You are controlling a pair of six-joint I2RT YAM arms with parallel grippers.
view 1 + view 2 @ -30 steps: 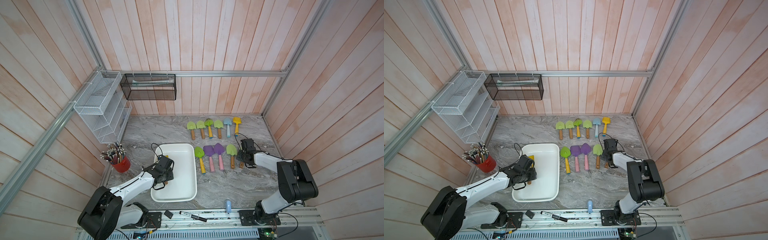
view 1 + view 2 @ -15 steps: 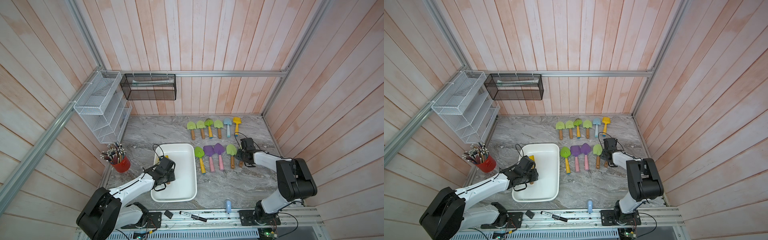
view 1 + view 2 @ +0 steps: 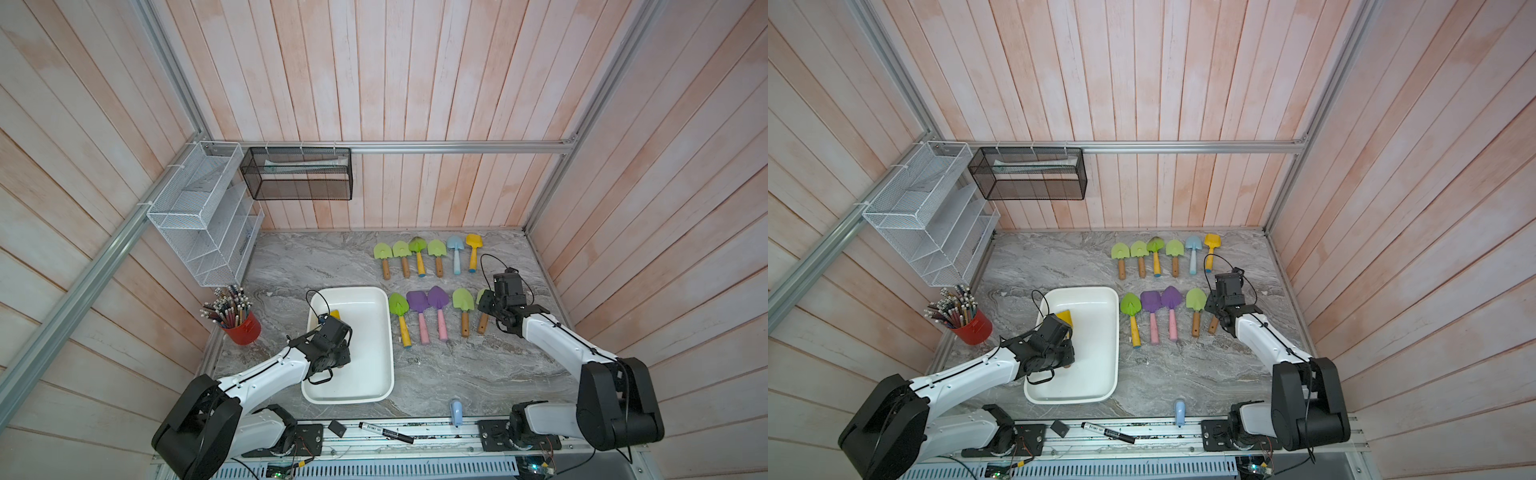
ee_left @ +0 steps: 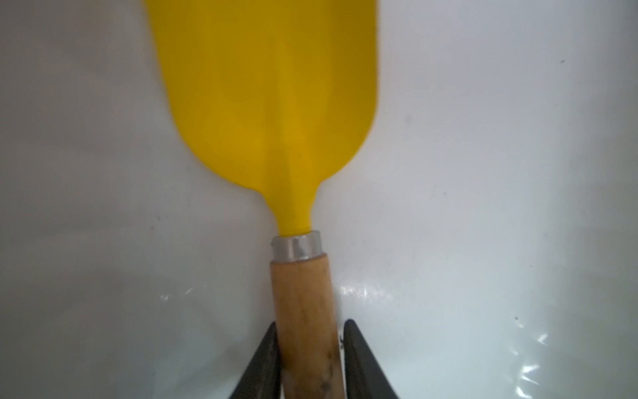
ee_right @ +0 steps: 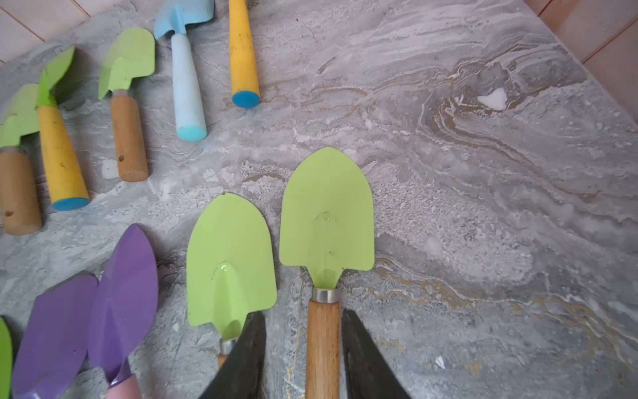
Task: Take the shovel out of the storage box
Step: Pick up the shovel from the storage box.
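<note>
The storage box (image 3: 370, 353), a shallow white plastic tub with rounded corners and a glossy floor, sits on the grey marble-veined counter (image 3: 457, 374) toward its front edge, left of the middle. In the box's left half lies the yellow shovel (image 4: 269, 103). It has a smooth painted blade with a centre ridge, a short metal collar and a round wooden handle. The left gripper (image 4: 309, 326) is pinched onto that handle, with its black tapered fingers (image 4: 266, 362) on either side of the wood. Whether the shovel is clear of the box floor I cannot tell.

Near the counter's right edge, the right gripper (image 5: 302, 312) hovers above the wooden handle of a light green pointed shovel (image 5: 326, 214) that lies flat on the counter. Its jaws are parted. Just beside it lies another green shovel (image 5: 229, 255), then two purple shovels (image 5: 124, 293).
</note>
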